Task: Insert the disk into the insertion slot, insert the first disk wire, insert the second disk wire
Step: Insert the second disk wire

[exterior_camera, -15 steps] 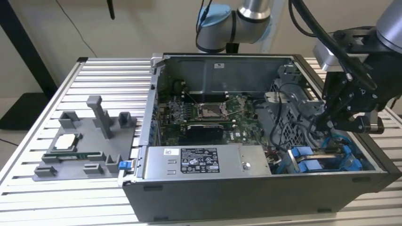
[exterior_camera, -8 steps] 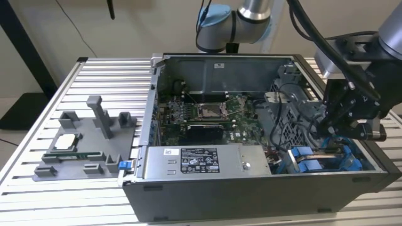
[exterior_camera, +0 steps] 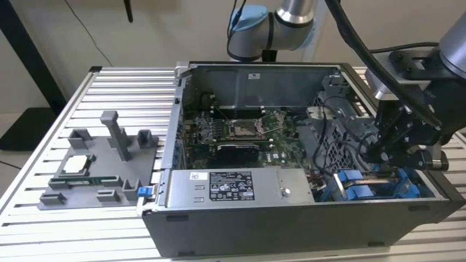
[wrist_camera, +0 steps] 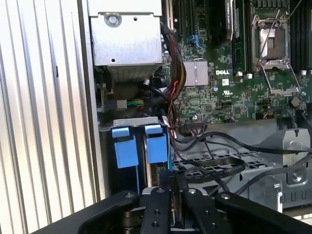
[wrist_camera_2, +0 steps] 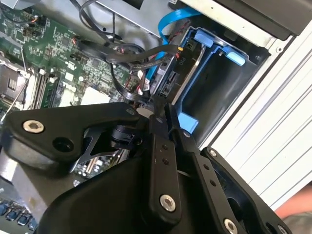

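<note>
- Reaching into the open computer case [exterior_camera: 255, 229], the gripper [exterior_camera: 396, 158] hangs over the insertion slot [exterior_camera: 368, 185] at the exterior view's right, beside the grey power-supply box [exterior_camera: 237, 188].
- In the second wrist view the fingers [wrist_camera_2: 163, 126] are pressed together just beside the disk [wrist_camera_2: 168, 80], which sits in its blue frame inside the bay; a blue flat cable [wrist_camera_2: 170, 24] and black wires [wrist_camera_2: 126, 53] run to its end.
- In the first wrist view the closed fingertips [wrist_camera: 165, 187] stand by the bay's blue tabs [wrist_camera: 139, 144], near the motherboard [wrist_camera: 243, 73].
</note>
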`<state>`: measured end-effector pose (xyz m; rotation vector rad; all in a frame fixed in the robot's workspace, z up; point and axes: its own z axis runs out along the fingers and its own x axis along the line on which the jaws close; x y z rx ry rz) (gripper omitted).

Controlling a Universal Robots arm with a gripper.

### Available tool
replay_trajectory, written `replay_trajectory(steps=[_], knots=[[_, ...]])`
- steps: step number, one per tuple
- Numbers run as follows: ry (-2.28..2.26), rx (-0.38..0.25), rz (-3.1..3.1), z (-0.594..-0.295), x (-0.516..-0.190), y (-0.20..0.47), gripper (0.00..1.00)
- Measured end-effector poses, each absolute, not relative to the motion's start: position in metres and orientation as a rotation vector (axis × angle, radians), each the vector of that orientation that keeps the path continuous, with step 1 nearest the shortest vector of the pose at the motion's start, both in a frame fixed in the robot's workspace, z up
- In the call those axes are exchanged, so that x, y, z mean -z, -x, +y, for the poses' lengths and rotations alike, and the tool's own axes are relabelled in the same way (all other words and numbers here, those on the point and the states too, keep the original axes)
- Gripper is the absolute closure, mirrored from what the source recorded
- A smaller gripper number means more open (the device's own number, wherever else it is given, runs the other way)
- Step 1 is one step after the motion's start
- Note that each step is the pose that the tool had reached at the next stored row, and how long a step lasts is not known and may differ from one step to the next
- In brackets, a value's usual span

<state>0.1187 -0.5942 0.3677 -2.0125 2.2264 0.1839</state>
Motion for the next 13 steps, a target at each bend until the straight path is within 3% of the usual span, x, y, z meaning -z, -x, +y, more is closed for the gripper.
replay_trajectory(steps=[13], knots=[[2.011,-0.180,2.224,-0.5943,-0.3618,-0.1228,1.00]])
